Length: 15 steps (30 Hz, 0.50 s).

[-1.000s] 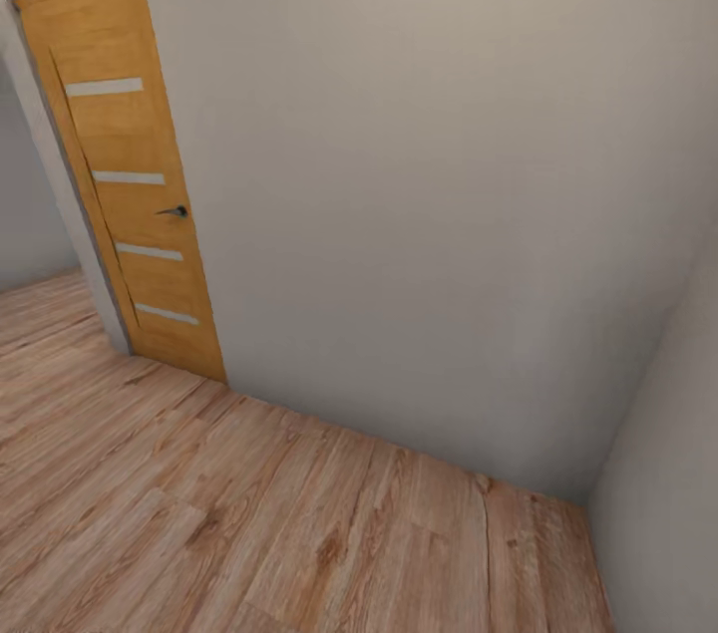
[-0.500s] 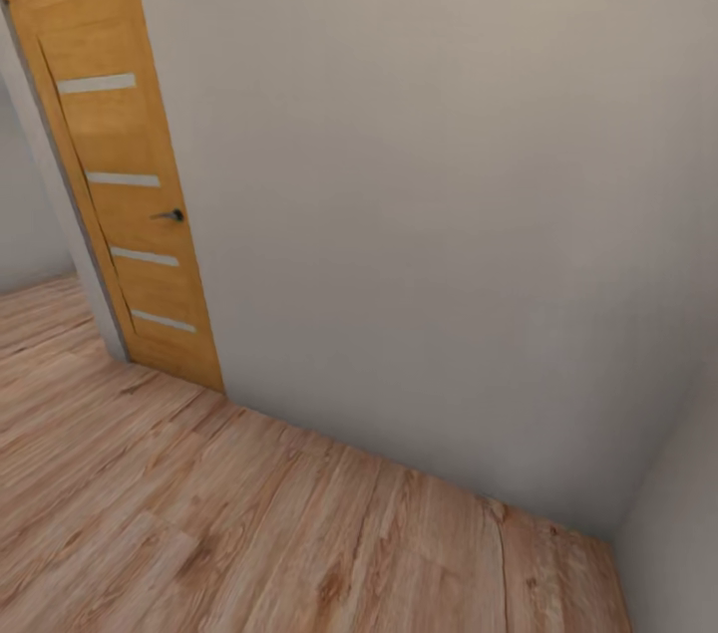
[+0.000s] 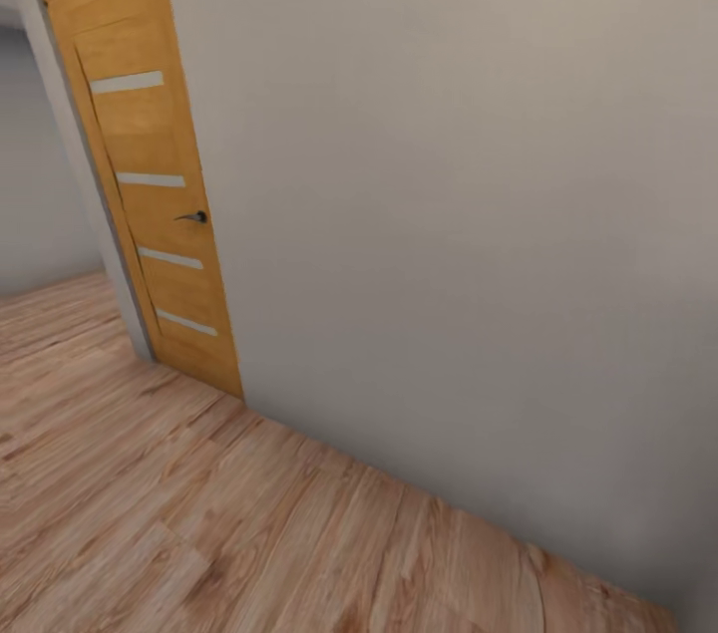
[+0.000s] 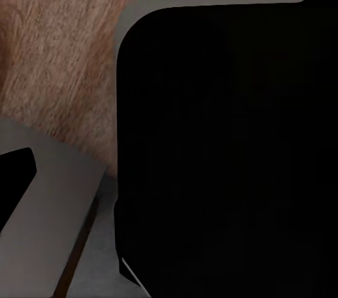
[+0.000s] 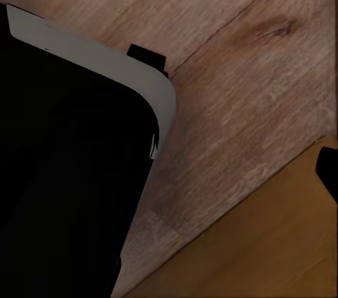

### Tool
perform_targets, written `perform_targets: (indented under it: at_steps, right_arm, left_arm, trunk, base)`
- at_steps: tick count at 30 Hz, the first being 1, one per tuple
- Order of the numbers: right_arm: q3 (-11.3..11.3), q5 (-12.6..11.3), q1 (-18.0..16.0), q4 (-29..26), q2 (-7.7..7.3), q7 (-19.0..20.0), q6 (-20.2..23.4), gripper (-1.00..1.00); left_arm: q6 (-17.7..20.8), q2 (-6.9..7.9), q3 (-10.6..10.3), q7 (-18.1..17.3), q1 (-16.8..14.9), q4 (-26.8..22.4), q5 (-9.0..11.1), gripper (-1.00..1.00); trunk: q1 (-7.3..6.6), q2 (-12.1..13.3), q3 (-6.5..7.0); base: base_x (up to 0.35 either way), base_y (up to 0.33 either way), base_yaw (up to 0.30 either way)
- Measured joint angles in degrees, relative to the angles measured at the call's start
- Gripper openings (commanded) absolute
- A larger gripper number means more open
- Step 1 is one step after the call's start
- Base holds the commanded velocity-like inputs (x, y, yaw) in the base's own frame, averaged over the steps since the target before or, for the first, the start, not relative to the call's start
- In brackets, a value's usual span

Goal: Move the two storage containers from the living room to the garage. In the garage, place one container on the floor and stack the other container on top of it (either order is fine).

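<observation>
Light wood plank flooring (image 3: 199, 523) runs up to a plain grey-white wall (image 3: 449, 214), where an orange-brown wooden door (image 3: 150, 174) with pale slots and a dark handle (image 3: 194, 216) stands. The wrist views show black rounded robot bodywork (image 4: 225, 157) over the planks. I cannot tell either gripper's state or the orange-red containers' place.

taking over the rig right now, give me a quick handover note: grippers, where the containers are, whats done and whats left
Grippers: both wrist views look down past dark, grey-edged robot body panels onto wood flooring; no fingers can be made out, so their state cannot be told.
Containers: no orange-red bin in these pictures, and nothing seen carried.
Where you are: on light wood plank floor, facing a plain grey-white wall. An orange wooden door with a dark handle stands at the head view's left, with an opening beside it.
Done: nothing can be confirmed from here.
Left: find both containers, take them to the garage, put one on the concrete floor and stack the other on it.
</observation>
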Motion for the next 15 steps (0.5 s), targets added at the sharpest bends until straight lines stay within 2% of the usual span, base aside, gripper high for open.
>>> perform_targets:
  at_steps: [15]
  right_arm:
    - [0.00,0.00,0.00,0.00,0.00,0.00,-0.02,1.00]
  left_arm:
    - [0.00,0.00,0.00,0.00,0.00,0.00,0.08,1.00]
  trunk:
    - [0.03,0.00,0.00]
  base:
    - [0.018,0.000,0.269]
